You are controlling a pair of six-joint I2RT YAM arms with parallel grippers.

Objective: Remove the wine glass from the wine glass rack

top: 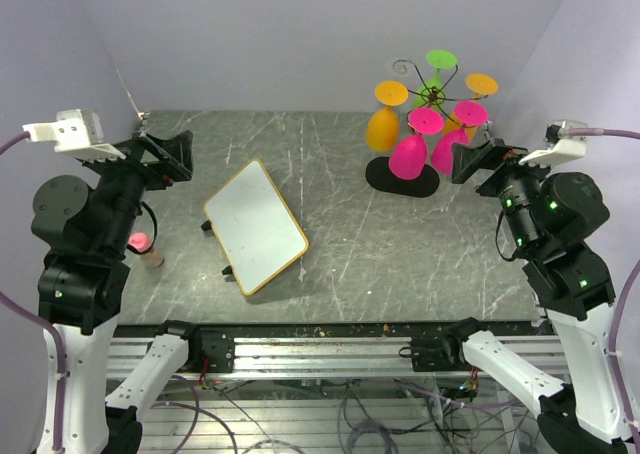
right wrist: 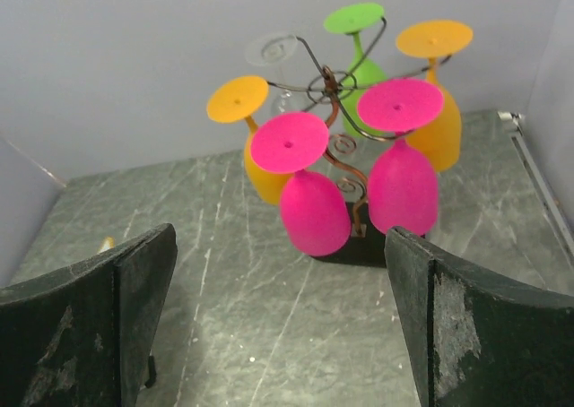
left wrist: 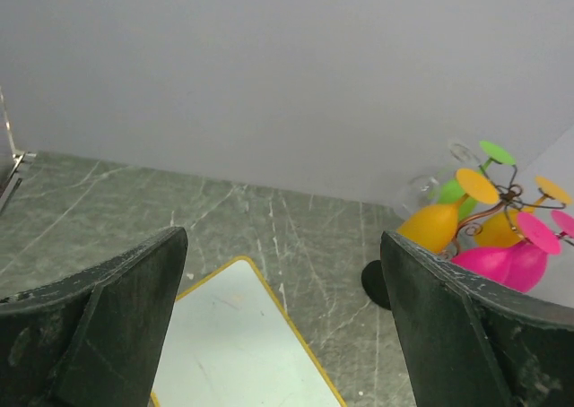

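Observation:
The wine glass rack (top: 431, 96) is a dark wire tree on a black oval base (top: 385, 178) at the table's far right. Several wine glasses hang upside down on it: two pink (top: 409, 155), two orange (top: 383, 126), one green (top: 437, 62). In the right wrist view the rack (right wrist: 330, 88) stands straight ahead, the nearest pink glass (right wrist: 312, 206) in the middle, with a clear glass (right wrist: 273, 48) behind. My right gripper (top: 474, 161) (right wrist: 280, 322) is open and empty, a little short of the rack. My left gripper (top: 166, 155) (left wrist: 282, 313) is open and empty at the far left.
A white board with a yellow rim (top: 255, 225) lies tilted at the table's middle left, also in the left wrist view (left wrist: 238, 344). A small pink-topped object (top: 141, 243) sits near the left arm. Walls close the back and both sides.

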